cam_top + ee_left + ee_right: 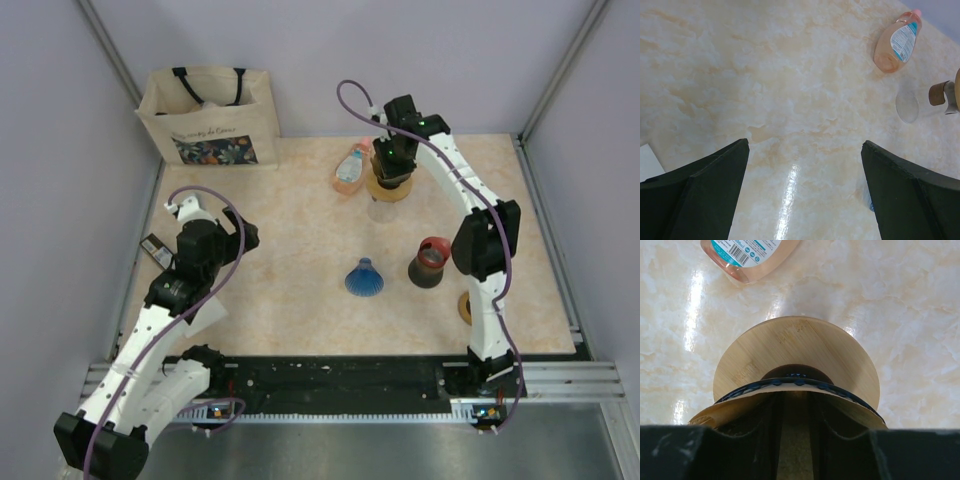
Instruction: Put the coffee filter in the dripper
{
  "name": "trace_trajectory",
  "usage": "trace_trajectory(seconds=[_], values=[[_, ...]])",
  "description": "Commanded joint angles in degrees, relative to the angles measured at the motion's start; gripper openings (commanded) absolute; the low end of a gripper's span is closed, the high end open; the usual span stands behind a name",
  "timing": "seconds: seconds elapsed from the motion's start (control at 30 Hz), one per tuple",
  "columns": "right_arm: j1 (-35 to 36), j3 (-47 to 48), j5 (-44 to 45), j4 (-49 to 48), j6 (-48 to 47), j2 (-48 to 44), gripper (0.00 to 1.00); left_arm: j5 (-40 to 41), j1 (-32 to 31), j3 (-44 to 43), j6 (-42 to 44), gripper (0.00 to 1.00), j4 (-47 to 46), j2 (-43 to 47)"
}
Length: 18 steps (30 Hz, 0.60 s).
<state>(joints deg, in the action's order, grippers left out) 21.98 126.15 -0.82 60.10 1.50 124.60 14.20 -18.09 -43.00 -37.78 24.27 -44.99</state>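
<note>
The dripper stands at the back right on a glass vessel; it has a black rim and a round wooden collar. The brown paper coffee filter sits inside the rim, its edge curling out on the left. My right gripper hangs straight over the dripper. In its wrist view the gripper reaches down inside the filter, jaws a narrow gap apart with filter paper showing between them. My left gripper is wide open and empty over bare table at the left.
A pink bottle lies just left of the dripper and shows in both wrist views. A blue cone and a red-rimmed black cup stand mid-table. A tote bag stands back left. A white card lies front left.
</note>
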Motion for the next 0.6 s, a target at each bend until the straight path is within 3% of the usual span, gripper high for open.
trace_trajectory(seconds=[0.0,0.3,0.57], values=[[0.9,2.3,-0.3,0.1,0.4,1.2,0.29,0.8,0.3,-0.2,0.4,0.99,-0.9,0.6],[1.0,3.0,-0.2,0.5,0.4,1.1,0.13,1.0,0.3,-0.3,0.5,0.99,-0.7,0.7],[1.1,5.9,-0.4,1.4,0.6,0.8,0.14,0.7,0.4,-0.2,0.4,0.99,-1.0,0.6]])
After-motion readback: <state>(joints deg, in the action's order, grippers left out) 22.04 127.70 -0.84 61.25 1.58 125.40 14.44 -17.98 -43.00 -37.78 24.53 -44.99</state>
